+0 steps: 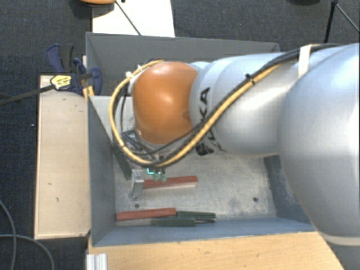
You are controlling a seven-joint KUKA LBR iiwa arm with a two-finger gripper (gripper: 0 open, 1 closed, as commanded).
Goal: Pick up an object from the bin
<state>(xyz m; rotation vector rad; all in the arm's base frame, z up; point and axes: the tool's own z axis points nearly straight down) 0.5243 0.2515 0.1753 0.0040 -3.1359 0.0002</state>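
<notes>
- The grey metal bin [104,173], seen from above, has smooth sheet walls. Its floor is dull and speckled, and bare across the right half.
- Low in the left part of the bin, close to the left wall, hangs the gripper [136,189], a slim grey metal piece reaching almost to the floor. Whether it is spread or closed cannot be told from this angle, and nothing can be seen in its grasp.
- Just right of the gripper lies a reddish-brown bar [171,181], flat, straight and matt like painted wood or plastic. It lies lengthwise left to right, with its left end at the gripper. Whether the two touch cannot be told.
- Nearer, along the near wall, a second reddish-brown bar [146,214] of the same shape lies flat. Beside it to the right is a dark green stick [183,219], thin and tapered like a pen.
- Above the gripper sits the glossy, rounded orange cover [163,100], looped by yellow and black cables [120,129].
- The pale, smooth arm [270,106] fills the right side.
- By the look of it, the pick is at the descent-and-grasp stage and nothing is lifted yet. The next move would call for closing squarely across the first bar's narrow width, then a straight lift clear of the left wall.
</notes>
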